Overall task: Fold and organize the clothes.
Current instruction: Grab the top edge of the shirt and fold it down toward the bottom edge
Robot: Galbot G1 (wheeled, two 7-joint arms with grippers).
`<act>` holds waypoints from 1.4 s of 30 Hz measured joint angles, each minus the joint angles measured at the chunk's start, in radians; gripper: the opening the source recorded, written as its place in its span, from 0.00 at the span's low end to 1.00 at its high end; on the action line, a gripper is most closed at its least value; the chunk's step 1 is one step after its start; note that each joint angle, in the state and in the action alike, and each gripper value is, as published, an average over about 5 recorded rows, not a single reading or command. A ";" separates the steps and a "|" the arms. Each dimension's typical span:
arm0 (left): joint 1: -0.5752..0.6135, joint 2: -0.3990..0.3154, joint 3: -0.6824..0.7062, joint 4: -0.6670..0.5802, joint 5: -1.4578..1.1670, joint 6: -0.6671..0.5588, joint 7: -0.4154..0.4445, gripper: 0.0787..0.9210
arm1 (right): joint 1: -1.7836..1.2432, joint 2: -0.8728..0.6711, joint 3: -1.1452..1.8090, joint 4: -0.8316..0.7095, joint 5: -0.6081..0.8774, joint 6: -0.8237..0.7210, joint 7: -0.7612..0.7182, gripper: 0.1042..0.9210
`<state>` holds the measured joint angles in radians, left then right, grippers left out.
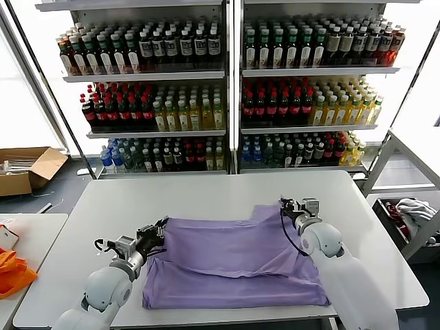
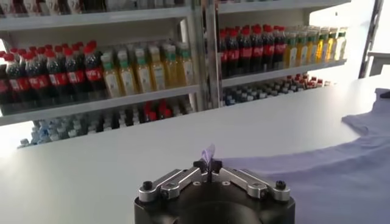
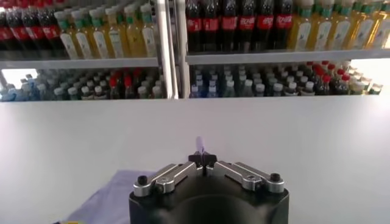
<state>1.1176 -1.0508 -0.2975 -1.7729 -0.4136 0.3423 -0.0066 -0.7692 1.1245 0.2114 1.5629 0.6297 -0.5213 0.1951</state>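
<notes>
A plain lavender T-shirt lies partly folded on the white table. My left gripper is shut on the shirt's left far corner; a tip of purple cloth sticks up between its fingers. My right gripper is shut on the shirt's right far corner by the sleeve; a sliver of cloth shows above its fingers. The shirt also spreads to one side in the left wrist view. The printed T-shirt is out of view.
Shelves of drink bottles stand behind the table. A bright orange bag lies on a side table at left. A white-and-grey cloth bundle sits in a bin at right. A cardboard box is on the floor at left.
</notes>
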 measured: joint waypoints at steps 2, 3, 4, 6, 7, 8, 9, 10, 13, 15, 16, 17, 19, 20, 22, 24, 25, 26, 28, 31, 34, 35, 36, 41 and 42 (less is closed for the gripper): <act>0.007 0.000 -0.004 -0.007 0.006 -0.007 0.003 0.01 | -0.018 -0.004 0.015 0.035 -0.001 0.002 0.002 0.00; 0.011 -0.001 -0.005 -0.010 0.009 -0.010 0.004 0.01 | -0.029 -0.005 0.023 0.053 -0.002 0.003 0.003 0.00; 0.015 -0.001 -0.007 -0.014 0.012 -0.013 0.005 0.01 | -0.042 -0.005 0.031 0.072 -0.004 0.004 0.004 0.00; 0.023 -0.001 -0.011 -0.022 0.019 -0.018 0.008 0.01 | -0.075 -0.005 0.049 0.112 -0.008 0.007 0.007 0.00; 0.028 -0.001 -0.014 -0.027 0.022 -0.020 0.010 0.01 | -0.093 -0.004 0.058 0.131 -0.010 0.008 0.009 0.00; 0.034 0.000 -0.016 -0.031 0.025 -0.022 0.011 0.01 | -0.114 -0.003 0.068 0.151 -0.012 0.010 0.010 0.00; 0.039 0.001 -0.019 -0.036 0.028 -0.024 0.012 0.01 | -0.136 -0.001 0.078 0.171 -0.015 0.011 0.012 0.00; 0.045 0.003 -0.021 -0.041 0.032 -0.026 0.013 0.01 | -0.158 0.001 0.089 0.191 -0.017 0.013 0.014 0.00; 0.066 0.009 -0.030 -0.054 0.043 -0.032 0.015 0.01 | -0.233 0.010 0.126 0.251 -0.027 0.017 0.021 0.00; 0.082 0.014 -0.036 -0.064 0.051 -0.035 0.015 0.01 | -0.287 0.017 0.153 0.289 -0.033 0.019 0.026 0.00; 0.091 0.016 -0.039 -0.069 0.055 -0.035 0.015 0.01 | -0.313 0.020 0.168 0.306 -0.035 0.020 0.029 0.00; 0.100 0.019 -0.041 -0.074 0.060 -0.036 0.016 0.01 | -0.339 0.022 0.182 0.323 -0.037 0.020 0.032 0.00; 0.119 0.022 -0.046 -0.081 0.069 -0.037 0.016 0.01 | -0.391 0.024 0.211 0.352 -0.041 0.020 0.039 0.00; 0.128 0.023 -0.048 -0.083 0.073 -0.039 0.017 0.01 | -0.415 0.024 0.225 0.365 -0.042 0.020 0.043 0.00; 0.146 0.024 -0.052 -0.088 0.083 -0.042 0.018 0.01 | -0.462 0.025 0.251 0.389 -0.046 0.021 0.050 0.00; 0.164 0.026 -0.056 -0.094 0.093 -0.044 0.019 0.01 | -0.505 0.028 0.273 0.408 -0.050 0.021 0.057 0.00; 0.173 0.027 -0.058 -0.098 0.098 -0.044 0.020 0.01 | -0.525 0.030 0.282 0.418 -0.052 0.021 0.060 0.00; 0.182 0.029 -0.060 -0.102 0.103 -0.045 0.021 0.01 | -0.545 0.032 0.290 0.426 -0.055 0.021 0.062 0.00; 0.200 0.031 -0.063 -0.110 0.113 -0.045 0.024 0.01 | -0.581 0.038 0.301 0.441 -0.062 0.022 0.066 0.00; 0.227 0.032 -0.064 -0.122 0.128 -0.046 0.030 0.01 | -0.623 0.047 0.311 0.455 -0.076 0.024 0.072 0.00; 0.254 0.031 -0.068 -0.129 0.145 -0.048 0.033 0.01 | -0.650 0.054 0.318 0.460 -0.089 0.028 0.078 0.00; 0.261 0.030 -0.070 -0.130 0.150 -0.049 0.033 0.01 | -0.658 0.056 0.320 0.461 -0.093 0.029 0.080 0.00; 0.269 0.029 -0.072 -0.130 0.156 -0.050 0.033 0.01 | -0.665 0.058 0.322 0.461 -0.097 0.030 0.082 0.00; 0.302 0.027 -0.082 -0.138 0.183 -0.053 0.032 0.01 | -0.698 0.068 0.330 0.462 -0.114 0.035 0.086 0.00; 0.308 0.026 -0.084 -0.141 0.188 -0.053 0.032 0.01 | -0.704 0.071 0.330 0.462 -0.118 0.036 0.086 0.00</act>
<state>1.4255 -1.0247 -0.3812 -1.9136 -0.2252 0.2894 0.0258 -1.4732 1.1952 0.5413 2.0252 0.5116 -0.4851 0.2809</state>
